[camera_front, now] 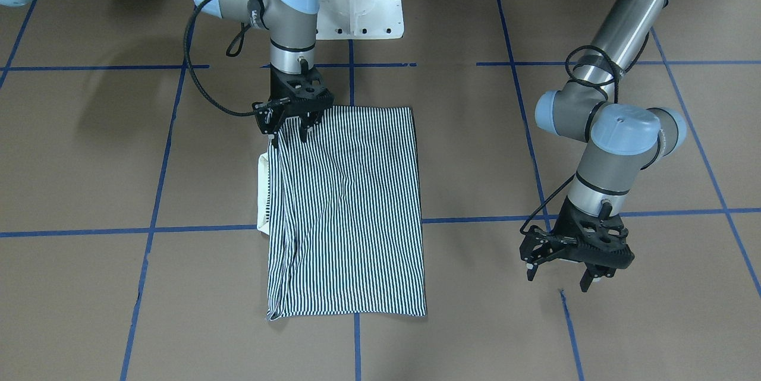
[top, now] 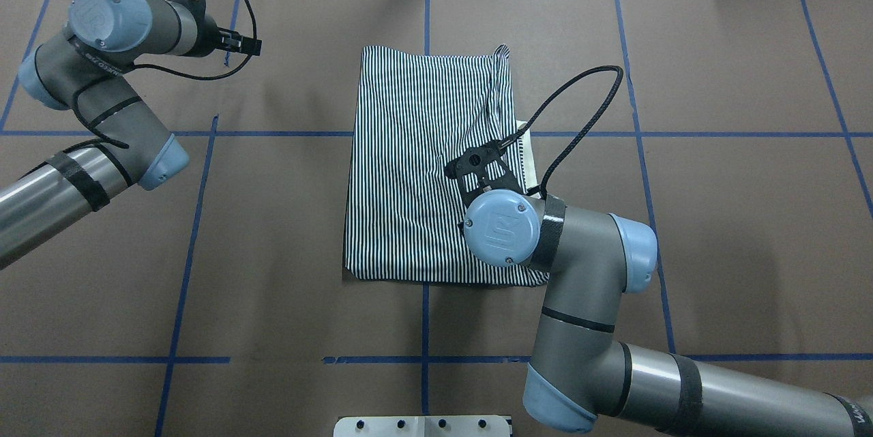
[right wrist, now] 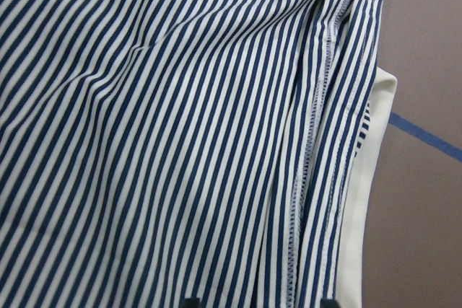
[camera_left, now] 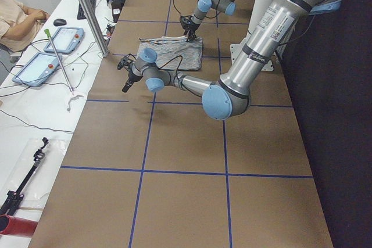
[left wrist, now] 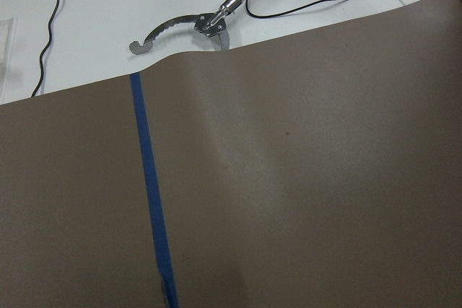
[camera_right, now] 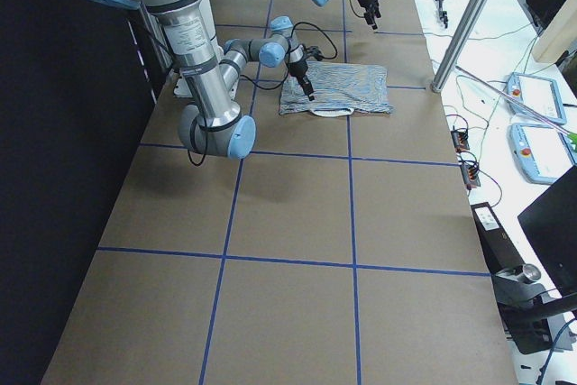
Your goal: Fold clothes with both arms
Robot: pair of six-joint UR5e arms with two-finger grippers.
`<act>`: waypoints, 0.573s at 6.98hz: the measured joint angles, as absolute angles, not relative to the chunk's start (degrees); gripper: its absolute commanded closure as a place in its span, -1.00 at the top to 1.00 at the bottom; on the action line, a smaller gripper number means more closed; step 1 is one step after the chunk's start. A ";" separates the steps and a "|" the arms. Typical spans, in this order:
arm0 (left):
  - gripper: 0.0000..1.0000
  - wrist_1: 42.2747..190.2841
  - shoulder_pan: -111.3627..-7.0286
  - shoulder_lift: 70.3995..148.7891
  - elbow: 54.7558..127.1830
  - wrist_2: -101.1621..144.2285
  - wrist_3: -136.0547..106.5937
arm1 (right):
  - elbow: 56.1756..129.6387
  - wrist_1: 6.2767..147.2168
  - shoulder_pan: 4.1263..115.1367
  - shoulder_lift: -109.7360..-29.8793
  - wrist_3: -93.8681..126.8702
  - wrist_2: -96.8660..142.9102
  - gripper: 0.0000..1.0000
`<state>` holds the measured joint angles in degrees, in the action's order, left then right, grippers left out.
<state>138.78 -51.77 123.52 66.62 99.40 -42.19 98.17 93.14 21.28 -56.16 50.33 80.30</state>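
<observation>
A short-sleeved polo shirt with thin navy-and-white stripes (camera_front: pixel 351 208) lies folded into a tall rectangle, flat on a table covered in brown paper (camera_front: pixel 505 321) that is marked into squares by blue tape lines (camera_front: pixel 178 230). The shirt sits near the middle of the table, just in front of the robot's white pedestal base (camera_front: pixel 357 6). A strip of its plain white collar (camera_front: pixel 262 191) pokes out from under the long edge on the robot's right side, beside a stitched seam.

The right arm's black two-finger gripper (camera_front: pixel 289 138) points down over the shirt's corner nearest the robot, on that same collar side. Its jaws are spread apart, with nothing between them. The fingertips are at the cloth or just above it; which one cannot be told.

The left arm's black two-finger gripper (camera_front: pixel 557 282) hangs above bare brown paper, well apart from the shirt, on the far side of the table from the robot. Its jaws are also spread wide and hold nothing.
</observation>
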 measured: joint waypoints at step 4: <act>1.00 138.78 -51.77 123.41 66.62 99.40 -42.17 | 97.49 92.85 21.27 -56.68 49.97 81.95 -1.00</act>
<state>138.78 -51.77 123.41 66.62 99.40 -42.17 97.49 92.85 21.27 -56.68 49.97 81.95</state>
